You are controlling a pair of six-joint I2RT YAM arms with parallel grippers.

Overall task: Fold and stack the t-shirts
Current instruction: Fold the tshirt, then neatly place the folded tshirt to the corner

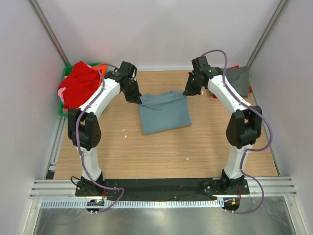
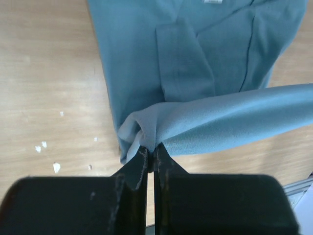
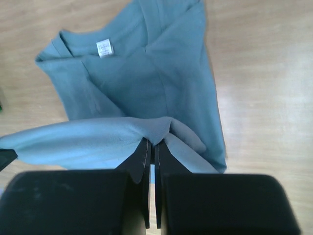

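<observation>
Closest to each wrist lens are my black fingers. The left claw is clenched on a bunched corner of the blue-grey t-shirt. The right claw is clenched on the opposite corner of the same garment.

1. Position of the garment. It lies on the far middle of the worktop, between my two arms. Its near edge is raised and drawn into a band from one claw to the other, and the rest lies flat beneath.

2. Surroundings.
- A heap of red t-shirts fills the far left corner. It lies over a green crate, just beside my left arm and apart from the held garment.
- A darker grey t-shirt lies in the far right corner, behind my right forearm.
- Nothing lies on the flat part of the held garment.

3. Differences between views.
- Only the overhead view shows both piles and the crate.
- The right wrist view shows the collar and the whole white neck label. The left wrist view cuts the label off at its top edge.
- Only the left wrist and overhead views resolve the small white flecks on the wood beside the garment's edge.
</observation>
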